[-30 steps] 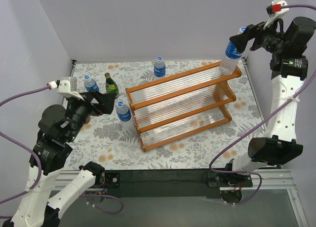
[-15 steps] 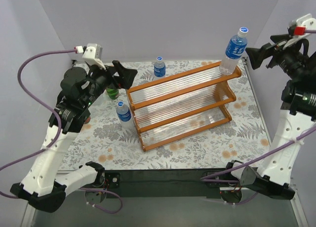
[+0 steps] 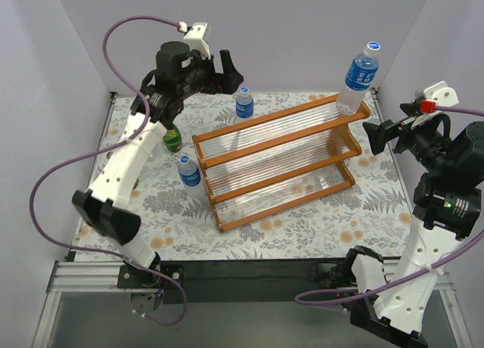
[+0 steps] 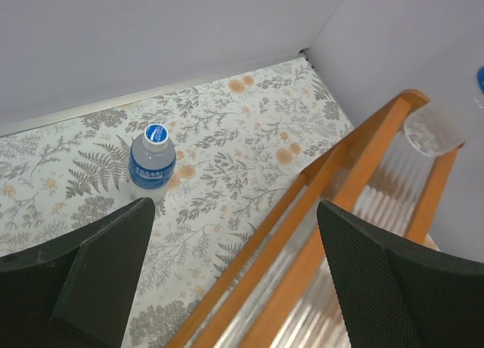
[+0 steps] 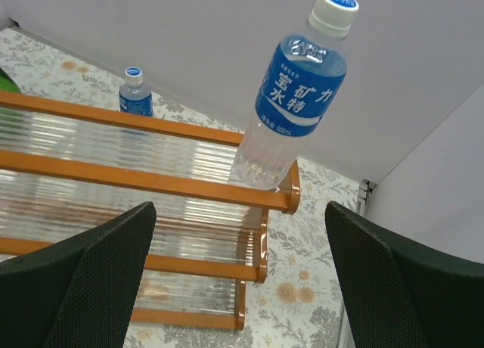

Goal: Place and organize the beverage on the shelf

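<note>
Left wrist view, hazard entry: the left gripper (image 4: 234,208) hangs above a small clear plastic bottle with blue label and white cap (image 4: 152,157), upright on the floral-printed table (image 4: 249,128) near the back wall. The bottle sits left of the finger line, so an uncorrected descent would likely clip the cap and topple it, or catch the orange-brown wooden stepped shelf with pale slatted tiers (image 4: 325,181) close by. Jaws spread wide, empty, touching nothing. Right gripper (image 5: 240,208): equally wide, empty, apart from the shelf. Second clear bottle (image 5: 291,121): upright at the right end of the top tier, where a nudge could tip it off. Third clear bottle (image 3: 189,172): on the table, just beside the shelf's left end. Dark green glass bottle (image 3: 172,140): on the table, farther left.
</note>
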Robot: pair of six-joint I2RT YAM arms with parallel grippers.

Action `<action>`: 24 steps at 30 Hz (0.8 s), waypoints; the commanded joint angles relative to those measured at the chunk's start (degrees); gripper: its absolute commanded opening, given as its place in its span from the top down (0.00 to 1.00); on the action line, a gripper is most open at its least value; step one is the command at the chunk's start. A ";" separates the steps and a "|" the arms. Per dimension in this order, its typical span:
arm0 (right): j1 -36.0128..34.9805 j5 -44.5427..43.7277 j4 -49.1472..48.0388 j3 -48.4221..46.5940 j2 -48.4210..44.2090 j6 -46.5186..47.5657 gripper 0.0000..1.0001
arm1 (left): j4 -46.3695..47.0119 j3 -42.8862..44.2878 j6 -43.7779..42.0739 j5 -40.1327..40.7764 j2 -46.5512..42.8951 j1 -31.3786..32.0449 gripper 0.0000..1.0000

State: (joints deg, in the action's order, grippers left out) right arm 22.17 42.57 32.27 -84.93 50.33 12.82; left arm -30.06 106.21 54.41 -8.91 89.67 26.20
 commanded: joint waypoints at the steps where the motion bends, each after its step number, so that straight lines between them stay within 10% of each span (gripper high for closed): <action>1: 0.33 -0.99 3.41 1.51 -2.59 3.79 0.02 | -8.32 9.60 -2.82 -2.95 8.39 -1.41 0.13; 10: 0.33 2.95 7.80 6.26 -4.89 6.86 0.02 | -8.88 24.38 -5.80 -12.18 25.10 -7.38 0.18; 24: 0.33 9.38 9.47 10.48 -4.36 8.18 0.03 | -0.88 22.55 -14.42 -19.21 33.02 -8.35 0.23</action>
State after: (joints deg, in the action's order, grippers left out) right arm 22.17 49.54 41.56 -75.16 46.35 19.90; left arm -34.09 128.86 43.00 -24.47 123.39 17.74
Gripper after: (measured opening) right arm 0.974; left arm 0.779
